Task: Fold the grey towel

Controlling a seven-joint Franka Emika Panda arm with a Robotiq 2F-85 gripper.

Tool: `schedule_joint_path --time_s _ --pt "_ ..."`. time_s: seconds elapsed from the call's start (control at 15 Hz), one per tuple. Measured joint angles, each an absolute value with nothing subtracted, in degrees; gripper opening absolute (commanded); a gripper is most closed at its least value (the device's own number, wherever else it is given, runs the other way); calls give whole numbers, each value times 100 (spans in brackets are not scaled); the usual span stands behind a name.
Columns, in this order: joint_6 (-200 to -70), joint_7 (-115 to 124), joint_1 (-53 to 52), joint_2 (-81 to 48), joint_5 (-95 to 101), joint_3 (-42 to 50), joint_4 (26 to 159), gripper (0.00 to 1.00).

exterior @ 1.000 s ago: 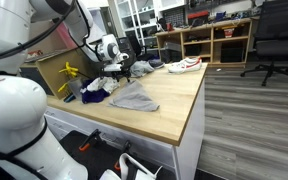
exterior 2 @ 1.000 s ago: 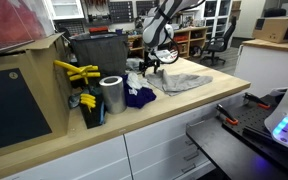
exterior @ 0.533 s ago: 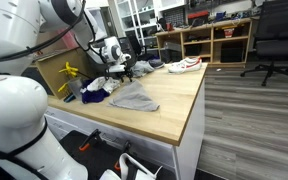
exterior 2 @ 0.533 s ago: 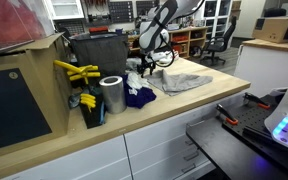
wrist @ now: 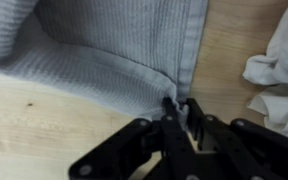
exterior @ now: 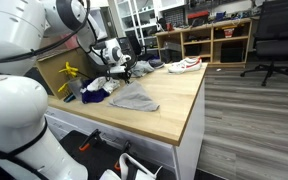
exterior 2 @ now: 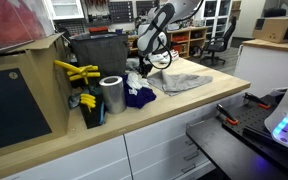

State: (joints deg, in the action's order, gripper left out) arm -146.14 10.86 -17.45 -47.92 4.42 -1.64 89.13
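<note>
The grey towel (exterior: 134,97), a light ribbed cloth, lies rumpled on the wooden bench (exterior: 179,115), its hem nipped in the pincer (wrist: 179,108).

- Exterior views: even, diffuse indoor light; the wooden tabletop (exterior: 174,105) is uniformly lit, with only a soft shadow beside the grey towel (exterior: 134,97).
- The white robot casing (exterior: 14,110) in the foreground is bright and out of focus.
- Wrist view: mildly blurred throughout; the black fingers (wrist: 169,125) read as a dark, detail-poor mass; the white cloth (wrist: 274,75) at the right edge is nearly overexposed.
</note>
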Motion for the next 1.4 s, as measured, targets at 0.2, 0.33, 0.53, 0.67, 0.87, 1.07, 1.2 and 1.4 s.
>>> schedule_joint_path --time_s 0.2,0.33,0.53,0.67,0.87,1.07,1.2,1.4 --pt "-14614 1086 -1839 -4792 442 -176 8824 2" --pt "-14611 1086 -1902 -4792 442 -177 8745 2" --pt "-14588 1093 -1958 -4792 442 -170 8621 2" --pt "-14546 1180 -1965 -4793 441 -161 8550 2" --pt "-14495 1332 -1947 -4793 415 -158 8483 2" --pt "-14481 1382 -1907 -4764 323 -187 8505 2" --pt "-14456 1382 -1855 -4655 274 -252 8637 2" --pt "-14329 1369 -1747 -4318 195 -378 9023 2"
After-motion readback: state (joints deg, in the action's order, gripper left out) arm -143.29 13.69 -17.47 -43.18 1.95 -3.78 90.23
